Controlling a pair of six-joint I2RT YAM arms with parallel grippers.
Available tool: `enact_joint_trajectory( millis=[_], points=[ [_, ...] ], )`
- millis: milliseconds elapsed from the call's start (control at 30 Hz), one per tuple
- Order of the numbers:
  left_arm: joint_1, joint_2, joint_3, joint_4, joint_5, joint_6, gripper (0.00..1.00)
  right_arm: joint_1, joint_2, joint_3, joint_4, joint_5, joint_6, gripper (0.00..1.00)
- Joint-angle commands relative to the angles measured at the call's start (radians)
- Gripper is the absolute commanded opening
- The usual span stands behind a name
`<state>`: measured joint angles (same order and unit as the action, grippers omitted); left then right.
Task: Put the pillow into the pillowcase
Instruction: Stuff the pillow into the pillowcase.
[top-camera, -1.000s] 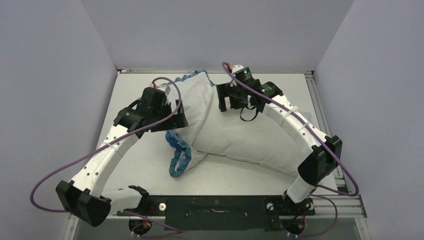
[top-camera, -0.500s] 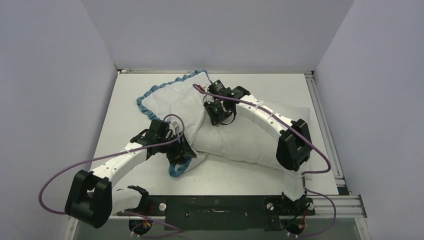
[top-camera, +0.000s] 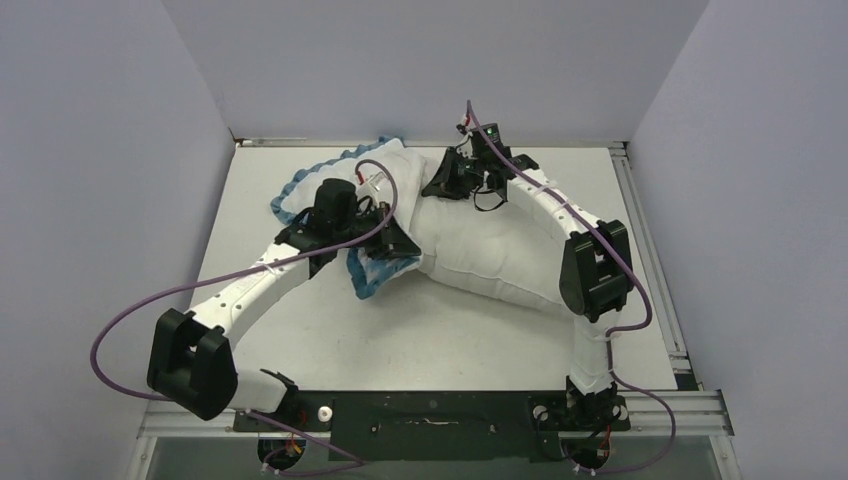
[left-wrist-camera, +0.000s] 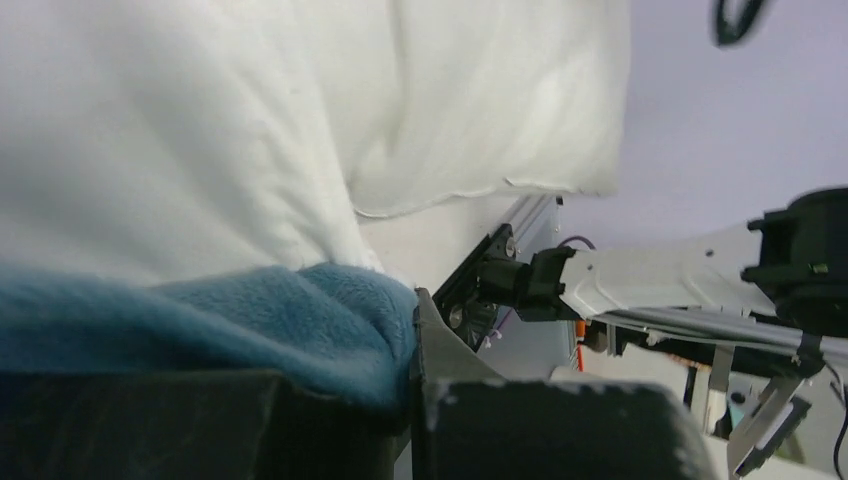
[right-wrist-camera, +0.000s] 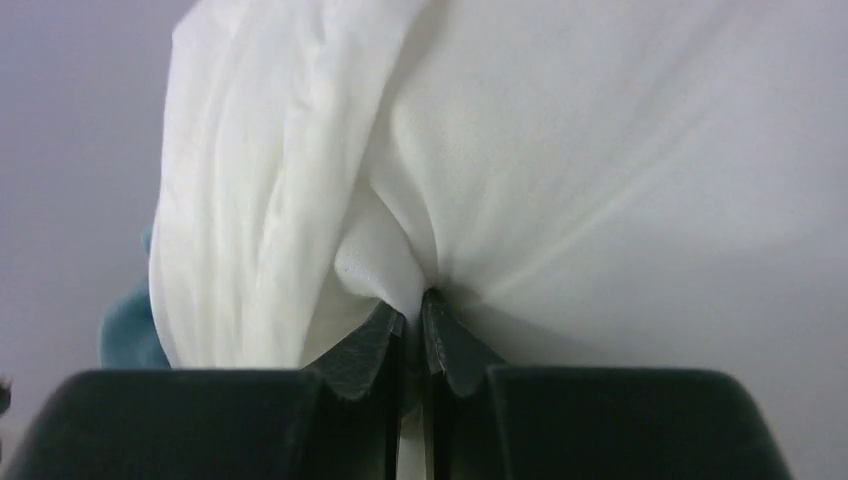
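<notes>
1. The pillow (top-camera: 500, 255) lay slantwise across the middle and right of the table (top-camera: 450, 345). Its far end was pushed up against the pillowcase (top-camera: 292, 200), which sat bunched at the back left. I judged that little of it was inside yet, though the mouth of the cover was hidden from me.
2. The left gripper (top-camera: 392, 243) was clamped on the blue ruffled edge (left-wrist-camera: 250, 320), held up just beside the pillow's near flank. I took this as holding the opening so the cover could be drawn over the cushion.
3. The right gripper (top-camera: 437, 187) had its tips pressed together on a pinch of white cloth at the pillow's far end, with taut creases running out from the pinch. It looked like the pillow's own skin, though the cover's white inner face was possible. I judged it was there to steer that end into the opening.
4. Half a second earlier, the left gripper had been low by the pillow's near side. It had since carried the ruffle toward the back. The right gripper had also moved farther back, and the pillow had shifted with it.
</notes>
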<state>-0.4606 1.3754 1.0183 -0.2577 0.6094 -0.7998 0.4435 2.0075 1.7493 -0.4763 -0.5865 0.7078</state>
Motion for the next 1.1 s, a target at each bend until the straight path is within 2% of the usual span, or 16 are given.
enact_joint_trajectory(
  millis=[0, 133, 200, 233, 267, 367, 433, 467, 533, 600, 800, 967, 1067],
  points=[
    [-0.109, 0.007, 0.080, 0.070, 0.126, 0.048, 0.00, 0.045, -0.004, -0.051, 0.280, 0.032, 0.196, 0.05],
    [-0.114, 0.033, 0.079, -0.152, 0.043, 0.115, 0.07, 0.046, -0.019, -0.060, 0.258, 0.042, 0.163, 0.05],
    [-0.115, 0.037, 0.084, -0.245, 0.005, 0.154, 0.22, 0.045, -0.031, -0.056, 0.212, 0.053, 0.100, 0.07],
    [-0.115, 0.035, 0.090, -0.290, -0.018, 0.168, 0.35, 0.043, -0.038, -0.048, 0.176, 0.064, 0.063, 0.13],
    [-0.115, 0.029, 0.094, -0.312, -0.033, 0.181, 0.48, 0.041, -0.046, -0.038, 0.141, 0.074, 0.026, 0.25],
    [-0.113, -0.018, 0.108, -0.358, -0.061, 0.201, 0.73, 0.034, -0.066, 0.002, 0.030, 0.111, -0.070, 0.62],
    [-0.097, -0.076, 0.107, -0.368, -0.075, 0.199, 0.84, 0.018, -0.088, 0.020, 0.000, 0.141, -0.108, 0.81],
    [-0.079, -0.102, 0.099, -0.366, -0.073, 0.187, 0.87, 0.009, -0.094, 0.031, -0.006, 0.155, -0.119, 0.90],
    [-0.025, -0.155, 0.061, -0.346, -0.049, 0.148, 0.88, -0.012, -0.085, 0.079, -0.025, 0.183, -0.145, 0.99],
    [0.044, -0.215, 0.004, -0.294, -0.002, 0.090, 0.89, -0.040, -0.056, 0.136, -0.055, 0.209, -0.173, 0.91],
    [0.215, -0.349, -0.217, 0.004, 0.130, -0.151, 0.91, -0.147, 0.068, 0.292, -0.140, 0.248, -0.194, 0.90],
    [0.248, -0.356, -0.311, 0.023, 0.031, -0.247, 0.90, -0.176, 0.218, 0.459, -0.317, 0.263, -0.245, 0.90],
    [0.258, -0.295, -0.333, 0.082, -0.023, -0.267, 0.88, -0.175, 0.223, 0.391, -0.378, 0.209, -0.285, 0.90]
  ],
)
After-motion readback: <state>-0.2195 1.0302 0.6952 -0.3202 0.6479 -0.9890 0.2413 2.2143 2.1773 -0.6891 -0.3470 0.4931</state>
